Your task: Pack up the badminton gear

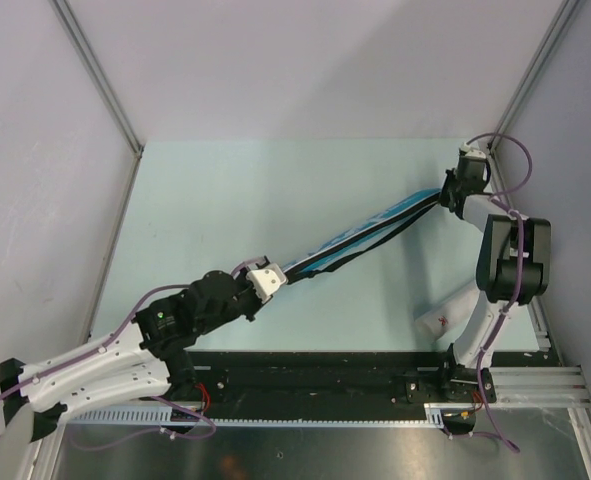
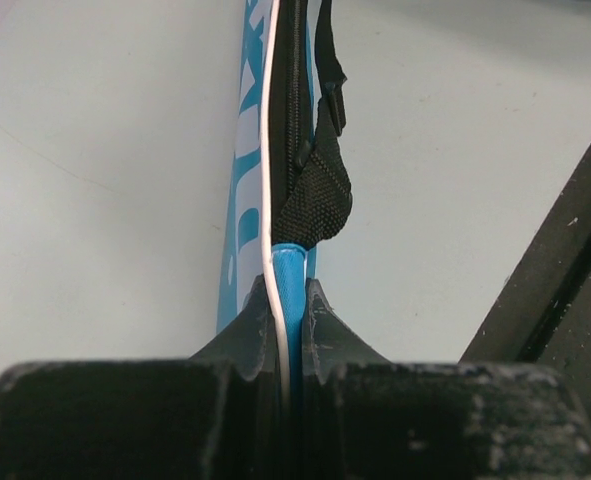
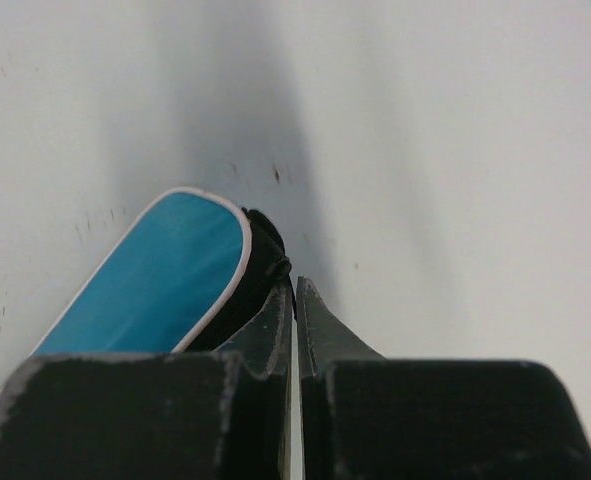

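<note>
Racket cover [image 1: 360,238]: ends pinched between left fingers [image 2: 327,328], right fingers [image 3: 321,332].

Arms: both stretched out, wide apart
Left gripper [image 2: 291,298]: pinching the racket cover [image 1: 360,236]
Right gripper [image 3: 295,300]: pinching its far end

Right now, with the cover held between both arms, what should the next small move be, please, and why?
Probably lower both ends together to lay the racket cover flat on the table. The left gripper clamps one end and the right gripper is shut on the other, so the cover stands on edge, stretched between them; releasing one side could let it flop.
</note>
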You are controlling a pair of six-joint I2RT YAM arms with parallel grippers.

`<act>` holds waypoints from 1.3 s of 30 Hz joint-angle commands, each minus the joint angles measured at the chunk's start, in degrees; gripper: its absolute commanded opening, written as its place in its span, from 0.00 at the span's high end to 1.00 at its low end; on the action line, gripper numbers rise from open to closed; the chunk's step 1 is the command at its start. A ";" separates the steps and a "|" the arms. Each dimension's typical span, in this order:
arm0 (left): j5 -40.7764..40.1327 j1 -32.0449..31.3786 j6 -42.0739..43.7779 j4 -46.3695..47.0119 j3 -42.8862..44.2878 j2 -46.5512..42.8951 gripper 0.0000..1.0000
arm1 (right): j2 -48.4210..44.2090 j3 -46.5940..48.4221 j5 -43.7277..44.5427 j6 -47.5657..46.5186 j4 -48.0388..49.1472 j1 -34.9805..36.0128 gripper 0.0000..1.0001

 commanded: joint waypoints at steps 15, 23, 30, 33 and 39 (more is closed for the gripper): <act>-11.10 1.62 -1.74 3.39 8.70 12.71 1.00 | -7.53 17.90 3.17 4.49 -24.99 0.60 0.27; -1.99 7.60 4.32 5.06 16.35 30.98 1.00 | -26.89 0.51 -4.21 9.43 -22.11 6.75 0.19; 6.36 7.60 2.84 3.49 15.39 35.66 0.53 | -32.18 -5.47 -9.56 10.39 -21.85 9.57 0.18; 8.12 7.60 0.20 2.51 15.30 35.23 0.36 | -32.88 -6.54 -10.53 9.35 -22.19 11.06 0.14; 16.10 7.69 -4.28 2.43 17.14 25.41 0.22 | -38.41 -6.54 -7.11 7.23 -24.39 13.09 0.08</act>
